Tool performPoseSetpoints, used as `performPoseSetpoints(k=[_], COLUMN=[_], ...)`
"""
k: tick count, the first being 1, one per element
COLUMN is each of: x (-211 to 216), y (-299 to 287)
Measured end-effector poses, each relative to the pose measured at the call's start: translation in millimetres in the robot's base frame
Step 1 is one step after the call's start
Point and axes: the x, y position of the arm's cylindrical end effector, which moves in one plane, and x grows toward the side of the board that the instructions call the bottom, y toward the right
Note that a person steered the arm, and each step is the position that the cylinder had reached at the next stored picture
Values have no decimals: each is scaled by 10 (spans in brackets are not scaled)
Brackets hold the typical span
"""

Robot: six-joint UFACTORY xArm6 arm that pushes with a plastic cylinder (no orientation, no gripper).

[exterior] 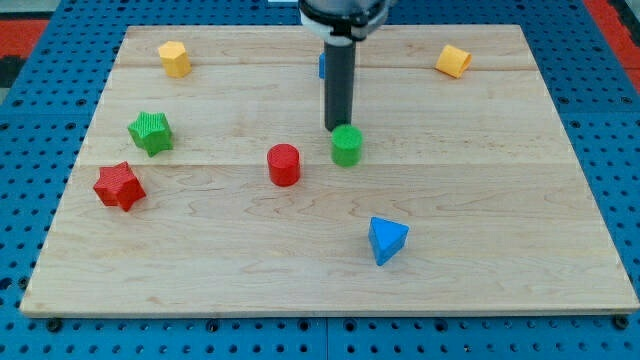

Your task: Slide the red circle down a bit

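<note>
I see my tip at the lower end of the dark rod, just above the top edge of the green round block, touching it or very nearly so; I cannot tell which. This arm carries no pincer, only the rod, so there is nothing spread or pressed together to report.

The red circle stands upright on the wooden tabletop, a little left of the middle of the board. It is a short cylinder with its flat round face up, so its axis runs vertically and it points no particular way across the board. It sits just to the view's left of the green round block, with a small gap between them, and lower left of my tip, apart from it.

Toward the view's left lie a green star and, below it, a red star. A yellow block rests near the top left corner and another yellow block near the top right. A blue triangular block lies toward the view's bottom, right of centre. A sliver of another blue block shows behind the rod near the top; its shape is hidden.
</note>
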Motion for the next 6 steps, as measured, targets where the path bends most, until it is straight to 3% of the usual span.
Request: performPoseSetpoints(k=[1, 2, 3, 4, 6], x=[250, 2, 47, 497, 442], y=[4, -149, -670, -675, -1069])
